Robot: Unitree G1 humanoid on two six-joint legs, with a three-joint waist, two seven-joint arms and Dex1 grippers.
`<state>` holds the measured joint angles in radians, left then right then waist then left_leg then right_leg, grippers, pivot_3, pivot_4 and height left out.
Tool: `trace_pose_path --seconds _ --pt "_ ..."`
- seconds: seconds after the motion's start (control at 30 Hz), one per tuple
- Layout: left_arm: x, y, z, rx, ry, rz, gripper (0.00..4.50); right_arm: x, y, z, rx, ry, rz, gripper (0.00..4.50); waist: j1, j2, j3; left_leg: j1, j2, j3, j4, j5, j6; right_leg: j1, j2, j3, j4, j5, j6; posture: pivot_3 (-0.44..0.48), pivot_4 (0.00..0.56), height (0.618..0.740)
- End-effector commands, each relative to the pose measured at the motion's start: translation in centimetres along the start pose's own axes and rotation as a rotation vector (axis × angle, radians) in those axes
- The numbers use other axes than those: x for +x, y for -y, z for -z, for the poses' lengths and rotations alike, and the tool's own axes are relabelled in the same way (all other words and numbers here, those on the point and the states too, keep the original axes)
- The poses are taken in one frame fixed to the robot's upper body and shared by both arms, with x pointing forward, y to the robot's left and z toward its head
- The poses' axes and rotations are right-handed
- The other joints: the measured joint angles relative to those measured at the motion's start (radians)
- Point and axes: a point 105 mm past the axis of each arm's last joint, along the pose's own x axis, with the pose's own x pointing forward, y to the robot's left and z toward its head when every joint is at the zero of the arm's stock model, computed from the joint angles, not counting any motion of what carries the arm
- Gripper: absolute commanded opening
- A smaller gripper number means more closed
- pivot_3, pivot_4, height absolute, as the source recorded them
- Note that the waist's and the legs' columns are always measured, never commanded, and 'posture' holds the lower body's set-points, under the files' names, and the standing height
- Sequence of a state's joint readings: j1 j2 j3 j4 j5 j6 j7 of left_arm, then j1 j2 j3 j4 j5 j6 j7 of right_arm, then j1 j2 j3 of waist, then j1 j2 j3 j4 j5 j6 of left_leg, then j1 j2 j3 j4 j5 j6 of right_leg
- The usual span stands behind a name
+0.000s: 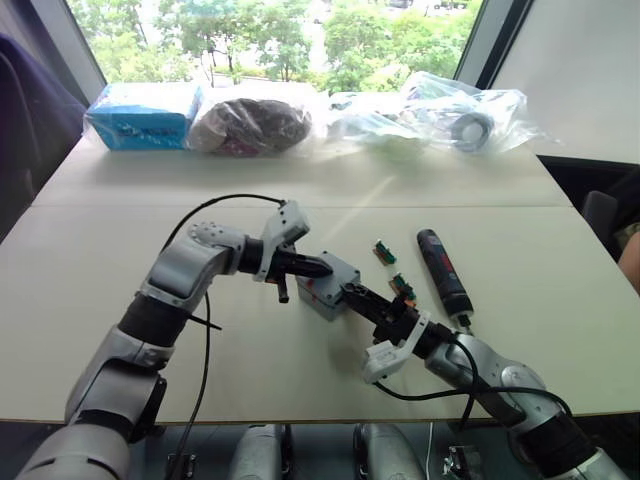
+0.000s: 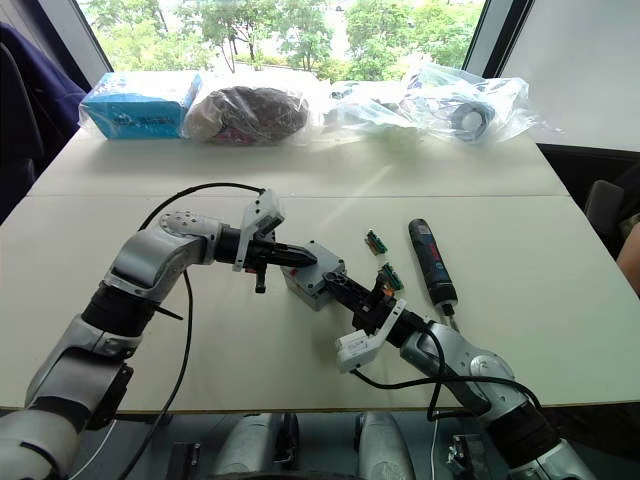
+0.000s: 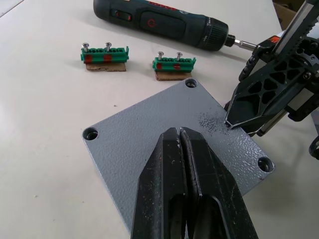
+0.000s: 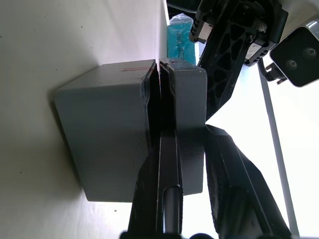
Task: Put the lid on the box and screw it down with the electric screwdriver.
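The grey lid (image 3: pixel 149 129) lies flat on top of the grey box (image 1: pixel 325 290) at mid-table, with open screw holes in its corners. My left gripper (image 3: pixel 177 130) is shut, and its tips rest on the lid's top. My right gripper (image 1: pixel 350 291) is nearly shut and grips the lid's edge. Its tip touches the lid's near-right edge, against the plain box (image 4: pixel 104 134) side. The electric screwdriver (image 1: pixel 443 272) lies on the table to the right of the box, bit toward me, apart from both grippers.
Two green connector blocks (image 3: pixel 104 54) (image 3: pixel 173 63) with screws lie between the box and the screwdriver. At the table's far edge stand a blue carton (image 1: pixel 143 115) and several plastic bags (image 1: pixel 450 115). A black cable (image 1: pixel 205 330) hangs from my left arm.
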<state>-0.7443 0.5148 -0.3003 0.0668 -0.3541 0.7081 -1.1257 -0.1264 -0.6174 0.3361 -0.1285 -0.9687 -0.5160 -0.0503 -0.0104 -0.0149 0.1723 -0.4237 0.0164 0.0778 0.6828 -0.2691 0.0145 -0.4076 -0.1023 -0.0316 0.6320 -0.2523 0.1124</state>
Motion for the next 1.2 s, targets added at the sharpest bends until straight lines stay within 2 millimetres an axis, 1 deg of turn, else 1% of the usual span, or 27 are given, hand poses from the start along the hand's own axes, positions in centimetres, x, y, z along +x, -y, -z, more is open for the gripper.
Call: trace_pose_path --seconds 0.03,0.13,0.2,0.23,0.3,0.33,0.37,0.4,0.43,0.57,0.77,0.93,1.07,1.13,1.2 --pt "0.4 0.4 0.9 0.028 -0.048 0.013 0.03 -0.3 -0.6 0.1 0.021 -0.009 -0.027 0.11 0.0 0.0 0.0 0.0 0.0 0.0 0.0 0.0 0.0 0.0 0.0 0.0 0.0 0.0 0.0 0.0 0.15 0.74" --pt "0.6 0.6 1.6 0.04 -0.083 0.017 0.03 -0.4 -0.7 -0.1 0.029 -0.009 -0.028 0.11 0.0 0.0 -0.001 0.001 0.0 0.0 0.0 0.0 0.0 0.001 0.0 0.0 0.0 0.0 0.0 0.0 0.15 0.74" --pt "0.8 0.6 2.5 0.05 -0.122 0.016 0.0 -0.5 -0.8 -0.1 0.045 -0.015 -0.03 1.15 0.001 0.0 -0.002 0.002 0.0 0.0 0.0 0.0 0.0 0.002 0.0 0.0 0.0 0.0 0.0 0.0 0.15 0.74" --pt "0.9 0.7 3.1 0.05 -0.148 0.018 0.0 -0.6 -0.8 -0.1 0.049 -0.019 -0.032 1.39 0.0 0.0 -0.002 0.003 0.0 0.0 0.0 0.0 0.0 0.003 0.0 0.0 0.0 0.0 0.0 0.0 0.15 0.74" --pt "0.9 0.8 4.5 0.058 -0.205 0.021 0.0 -0.7 -0.7 0.0 0.048 -0.024 -0.027 2.27 -0.002 -0.002 -0.005 0.004 0.0 0.0 0.0 0.0 0.0 0.004 0.0 0.0 0.0 0.0 0.0 0.0 0.15 0.74" --pt "0.9 0.9 5.0 0.057 -0.217 0.025 0.0 -0.8 -0.6 0.0 0.047 -0.028 -0.025 2.67 -0.003 -0.003 -0.006 0.006 0.0 0.0 0.0 0.0 0.001 0.005 0.0 0.0 0.0 0.0 0.0 0.0 0.15 0.74" --pt "0.9 1.0 5.2 0.057 -0.222 0.027 0.0 -0.8 -0.5 0.0 0.047 -0.031 -0.024 3.03 -0.002 -0.003 -0.007 0.011 0.0 0.0 -0.002 -0.002 0.003 0.011 0.0 0.0 -0.001 -0.001 -0.002 0.0 0.15 0.74" --pt "0.9 1.0 5.4 0.052 -0.228 0.027 0.0 -1.0 -0.4 0.0 0.046 -0.034 -0.024 3.33 -0.002 -0.003 -0.009 0.016 0.0 0.0 -0.003 -0.004 0.007 0.016 0.0 0.0 -0.001 -0.003 -0.005 0.0 0.15 0.74" --pt "1.0 1.0 5.7 0.051 -0.235 0.023 0.0 -1.2 -0.3 0.1 0.046 -0.038 -0.021 3.64 -0.001 -0.003 -0.012 0.018 0.001 0.0 -0.003 -0.006 0.009 0.017 0.0 0.0 -0.001 -0.004 -0.007 0.0 0.15 0.74" --pt "1.1 0.8 6.9 0.046 -0.272 0.006 0.0 -2.0 1.3 -0.3 0.037 -0.024 0.017 3.64 0.007 -0.001 -0.016 0.018 0.002 0.0 -0.003 -0.006 0.01 0.018 -0.001 0.0 -0.001 -0.005 -0.008 0.0 0.15 0.74" --pt "1.3 0.4 7.1 0.047 -0.262 -0.015 0.0 -2.9 2.8 -0.7 0.048 -0.009 0.039 3.64 0.025 -0.001 -0.016 0.017 0.001 0.001 -0.002 -0.007 0.012 0.018 -0.002 0.0 -0.002 -0.005 -0.008 0.0 0.15 0.74" --pt "1.6 1.1 8.1 0.043 -0.277 0.001 0.0 -2.8 3.1 -1.0 0.072 0.029 0.017 3.64 0.025 -0.001 -0.016 0.017 0.0 0.001 -0.001 -0.007 0.012 0.018 -0.003 0.0 -0.002 -0.005 -0.008 0.0 0.15 0.74" --pt "1.9 1.5 8.0 0.035 -0.264 0.002 0.0 -2.6 2.8 -1.0 0.09 0.045 -0.035 3.64 0.025 -0.001 -0.017 0.017 0.0 0.0 -0.001 -0.008 0.012 0.018 -0.003 0.0 -0.002 -0.005 -0.008 0.0 0.15 0.74" --pt "2.0 1.4 8.1 0.041 -0.265 -0.003 0.0 -2.5 2.2 -1.1 0.122 0.056 -0.085 3.64 0.024 -0.001 -0.018 0.017 0.0 0.0 -0.001 -0.008 0.012 0.019 -0.003 0.0 -0.002 -0.005 -0.008 0.0 0.15 0.74" --pt "2.0 1.3 8.1 0.046 -0.267 -0.013 0.0 -2.5 2.1 -1.3 0.154 0.072 -0.114 3.64 0.024 -0.002 -0.02 0.018 0.0 0.0 -0.001 -0.008 0.012 0.019 -0.003 0.0 -0.002 -0.005 -0.008 0.0 0.15 0.74"
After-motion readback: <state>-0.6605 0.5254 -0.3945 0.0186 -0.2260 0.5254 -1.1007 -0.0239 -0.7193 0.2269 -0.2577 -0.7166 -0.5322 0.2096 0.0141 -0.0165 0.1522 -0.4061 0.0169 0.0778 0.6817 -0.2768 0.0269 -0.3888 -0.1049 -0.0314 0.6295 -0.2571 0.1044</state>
